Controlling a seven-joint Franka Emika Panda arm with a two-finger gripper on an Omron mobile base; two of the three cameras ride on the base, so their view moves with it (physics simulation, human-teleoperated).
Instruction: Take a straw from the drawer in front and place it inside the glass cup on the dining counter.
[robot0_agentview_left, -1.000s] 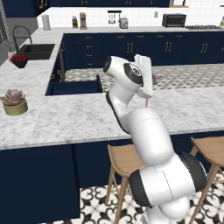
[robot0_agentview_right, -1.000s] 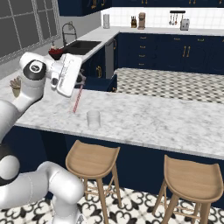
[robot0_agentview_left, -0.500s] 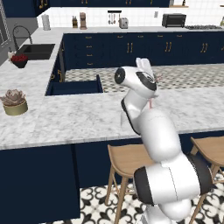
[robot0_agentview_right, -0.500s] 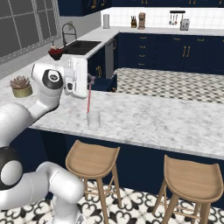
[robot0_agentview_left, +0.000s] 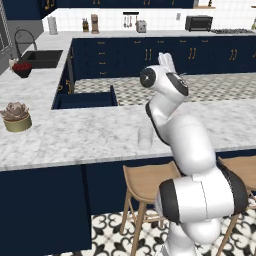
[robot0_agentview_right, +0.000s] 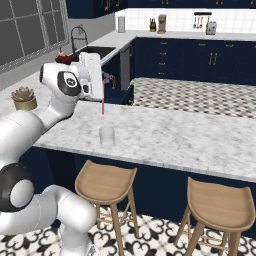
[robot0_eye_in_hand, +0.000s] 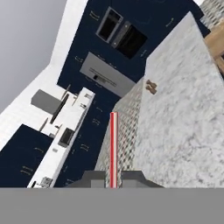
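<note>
One straw (robot0_agentview_right: 102, 106), thin and pink-red, hangs pinched in the closed gripper (robot0_agentview_right: 101, 98) at the left of the right base view, its lower tip not yet above the glass cup (robot0_agentview_right: 106, 136) on the dining counter (robot0_agentview_right: 190, 137). We judge the step to be lowering it in: we keep the straw upright, centre its tip over the cup's mouth, descend slowly, and release only once it is inside. Compared with half a second ago, the hand sits higher and the straw's tip is still not above the cup.

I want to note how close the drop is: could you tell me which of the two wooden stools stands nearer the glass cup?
The left stool, almost directly under the glass cup on the dining counter; the other stool stands well to its right.
</note>
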